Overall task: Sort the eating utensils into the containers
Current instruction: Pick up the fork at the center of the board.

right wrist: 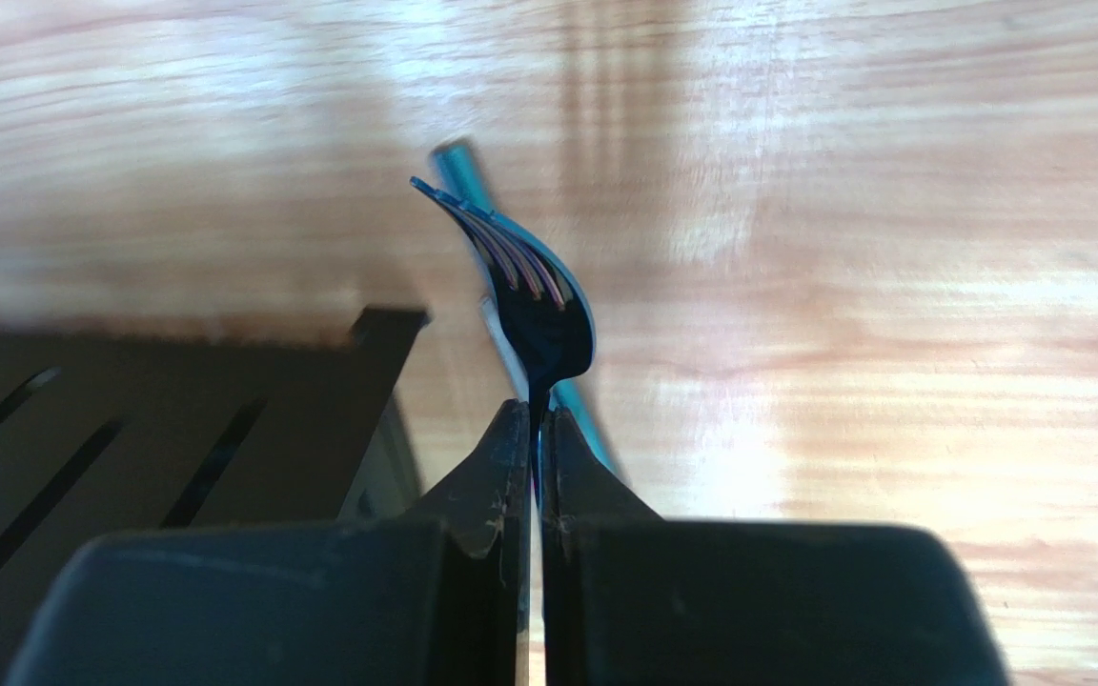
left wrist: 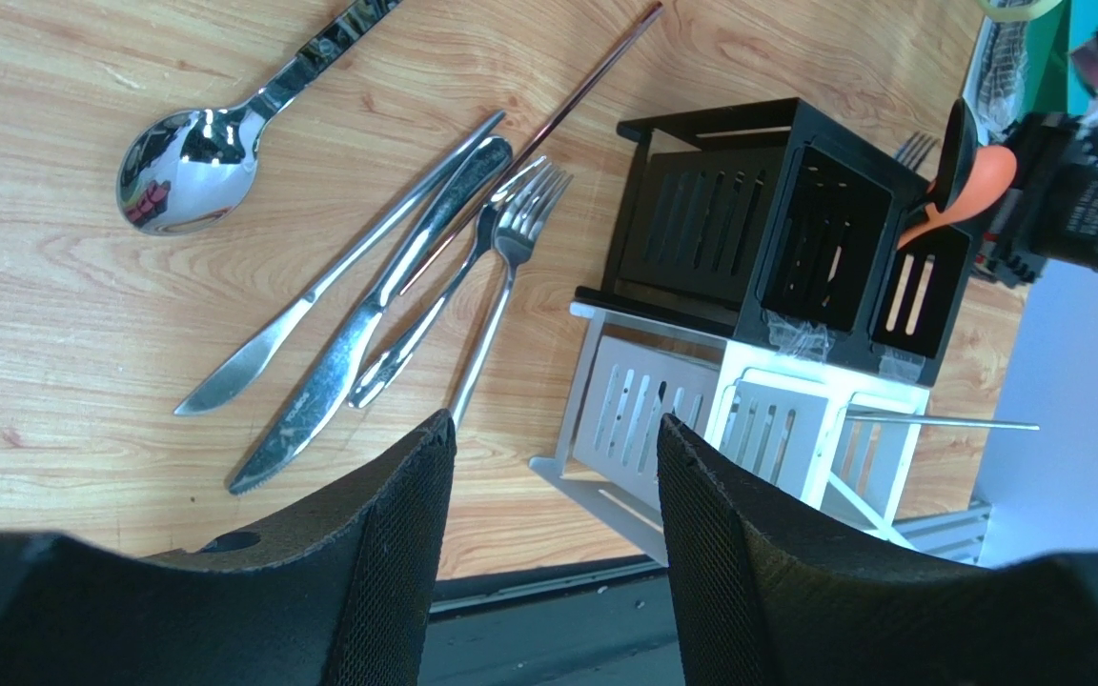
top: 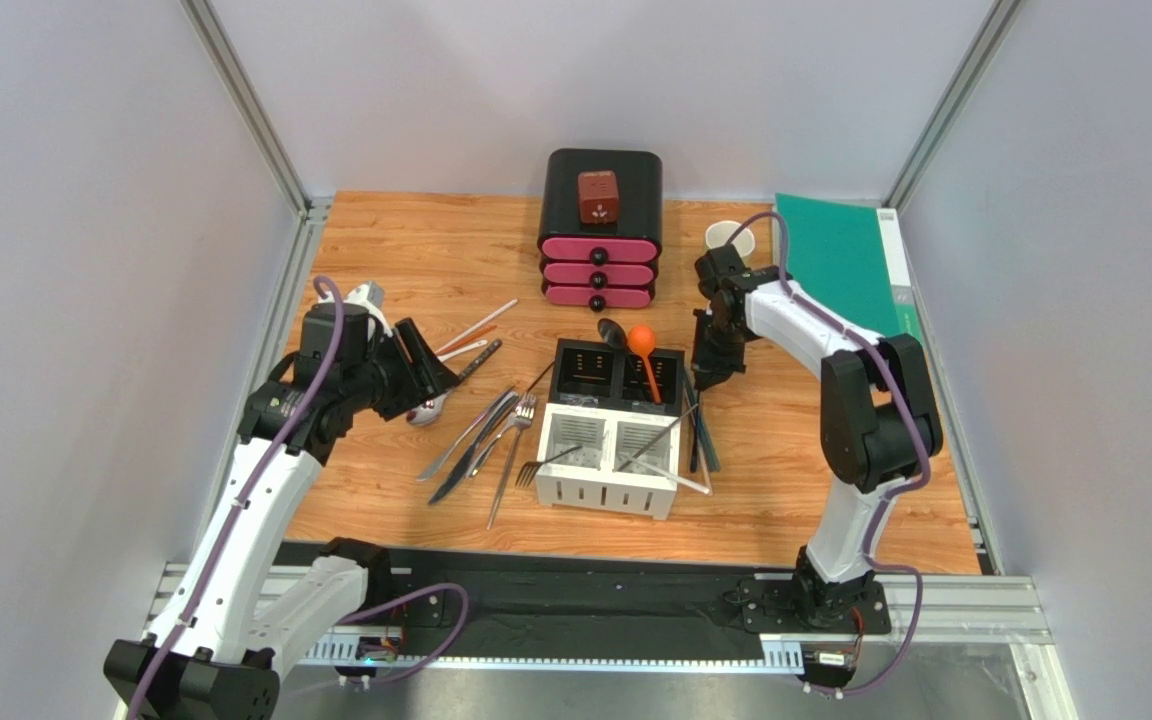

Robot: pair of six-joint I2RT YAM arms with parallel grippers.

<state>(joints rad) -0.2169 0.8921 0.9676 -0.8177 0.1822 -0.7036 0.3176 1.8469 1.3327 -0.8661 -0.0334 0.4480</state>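
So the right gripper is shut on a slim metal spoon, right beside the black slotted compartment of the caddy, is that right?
Not quite. The right gripper is shut on a slim metal fork, not a spoon: the right wrist view shows its curved tines sticking out past the closed fingers. The rest holds, as it is beside the black slotted compartment of the caddy.
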